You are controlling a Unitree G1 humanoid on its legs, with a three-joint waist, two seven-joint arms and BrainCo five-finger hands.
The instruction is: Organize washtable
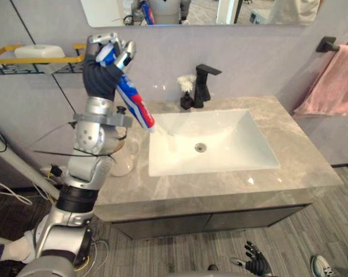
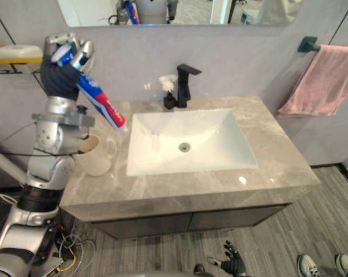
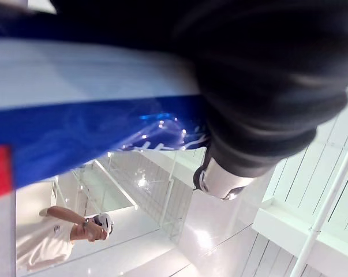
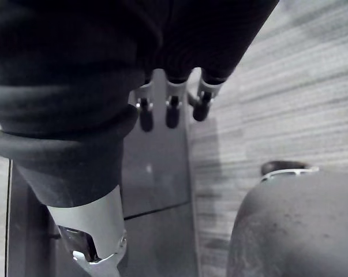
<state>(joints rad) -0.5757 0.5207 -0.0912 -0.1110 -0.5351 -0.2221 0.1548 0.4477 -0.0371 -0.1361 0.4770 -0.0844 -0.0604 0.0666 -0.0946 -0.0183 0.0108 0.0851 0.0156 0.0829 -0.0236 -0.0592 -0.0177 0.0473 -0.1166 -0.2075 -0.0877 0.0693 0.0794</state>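
At 9 o'clock of the sink [image 1: 231, 135], above the cup [image 2: 97, 157], the left hand [image 1: 107, 57] is clamped on the slanting toothpaste tube [image 1: 134, 101]. Best to swing it upright over the cup before lowering. Right hand [image 1: 255, 264] hangs low, fingers apart.

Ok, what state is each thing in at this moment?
toothpaste tube: raised, tilted, gripped by the left hand
cup: upright on the counter
faucet: no stream visible
towel: hanging from its bar
right hand: open, hanging low
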